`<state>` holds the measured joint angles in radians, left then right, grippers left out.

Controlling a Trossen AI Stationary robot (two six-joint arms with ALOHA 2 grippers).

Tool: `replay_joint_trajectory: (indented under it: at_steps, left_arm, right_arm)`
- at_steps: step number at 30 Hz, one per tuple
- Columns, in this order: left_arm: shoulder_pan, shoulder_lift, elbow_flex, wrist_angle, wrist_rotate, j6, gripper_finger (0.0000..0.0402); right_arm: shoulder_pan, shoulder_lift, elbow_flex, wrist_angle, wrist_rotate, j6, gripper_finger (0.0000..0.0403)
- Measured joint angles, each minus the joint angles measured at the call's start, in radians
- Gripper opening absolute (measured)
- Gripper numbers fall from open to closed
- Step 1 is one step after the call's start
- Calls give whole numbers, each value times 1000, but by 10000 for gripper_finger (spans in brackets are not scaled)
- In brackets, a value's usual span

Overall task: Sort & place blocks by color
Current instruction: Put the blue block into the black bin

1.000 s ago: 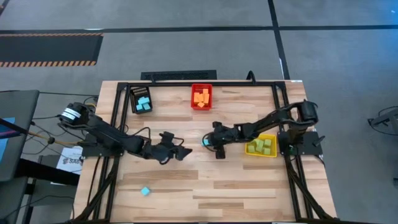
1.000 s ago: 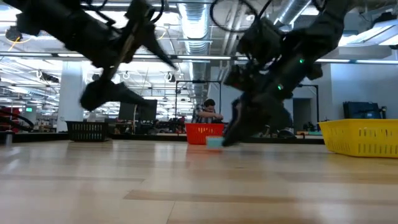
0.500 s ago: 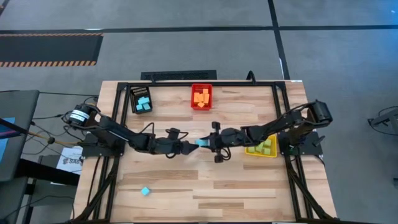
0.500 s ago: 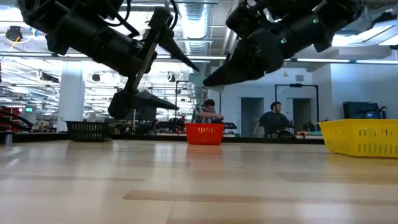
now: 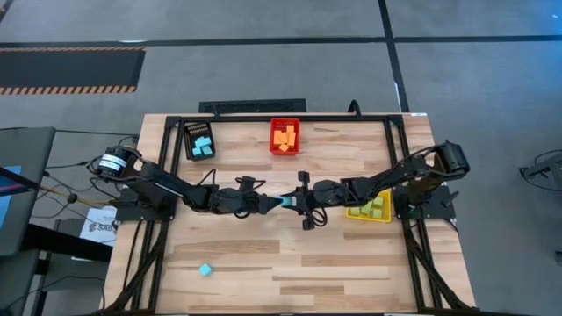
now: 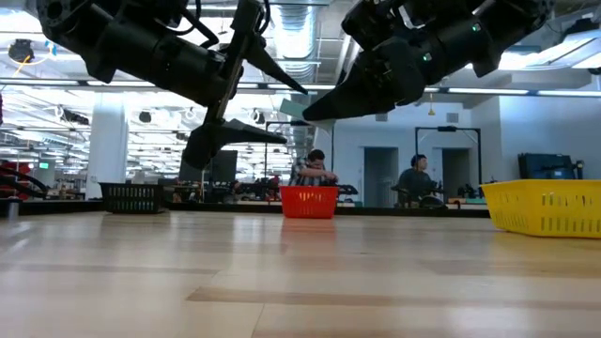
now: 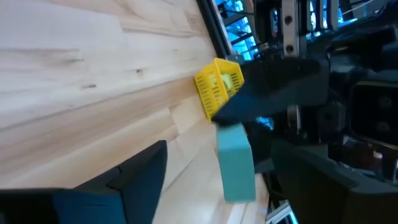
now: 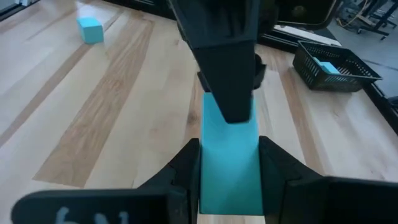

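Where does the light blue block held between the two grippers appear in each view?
High view: the light blue block sits mid-table where the two arms meet.
Low view: a pale sliver above the table, between both arms' tips.
Left wrist view: centre, lower half, before the yellow bin.
Right wrist view: centre, between the right gripper fingers.
Shared landmark: the yellow bin, seen in the high, low and left wrist views.

Both arms [image 5: 263,203] block mid-table; front free.
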<state>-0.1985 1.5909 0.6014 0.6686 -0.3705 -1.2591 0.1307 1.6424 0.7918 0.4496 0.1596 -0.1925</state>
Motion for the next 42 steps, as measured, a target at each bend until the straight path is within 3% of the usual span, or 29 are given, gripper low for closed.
replay_joint_trajectory:
  at_steps: [21,26,31,35,42]
  left_arm:
    - [22,0,0,8,45,40,96]
    - [21,-1,1,5,27,69,27]
    - [34,-2,11,-17,22,99,26]
    - [93,-81,44,-216,42,180,26]
    - [262,-309,198,-961,-105,372,26]
  right_arm:
    - [-8,0,1,-1,-2,-27,115]
    - [-8,0,2,-5,-13,-29,181]
    - [-8,-4,2,-28,-16,-29,248]
    - [-18,-58,3,-132,9,-16,267]
    - [-10,-177,2,-354,-2,46,269]
